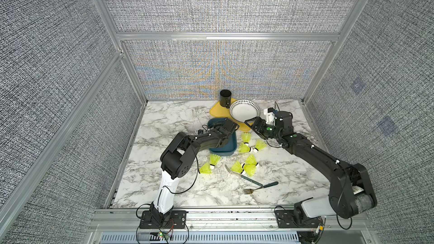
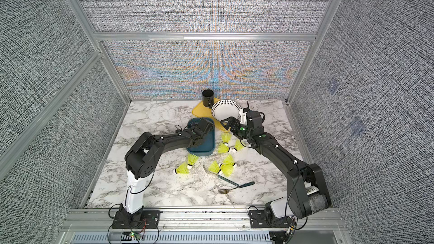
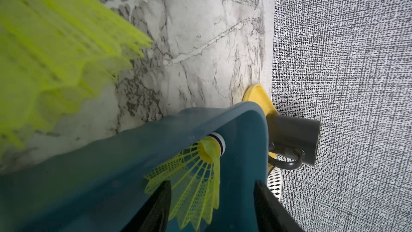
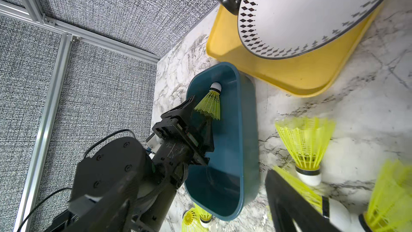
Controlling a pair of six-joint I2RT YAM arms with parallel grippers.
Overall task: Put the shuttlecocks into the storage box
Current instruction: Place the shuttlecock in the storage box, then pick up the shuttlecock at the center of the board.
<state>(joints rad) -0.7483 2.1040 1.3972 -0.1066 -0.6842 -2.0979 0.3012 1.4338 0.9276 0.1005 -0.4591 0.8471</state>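
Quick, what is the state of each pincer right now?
Left pincer: open, gripping nothing; a shuttlecock lies in the blue box at its fingertips.
Right pincer: open, holding nothing.
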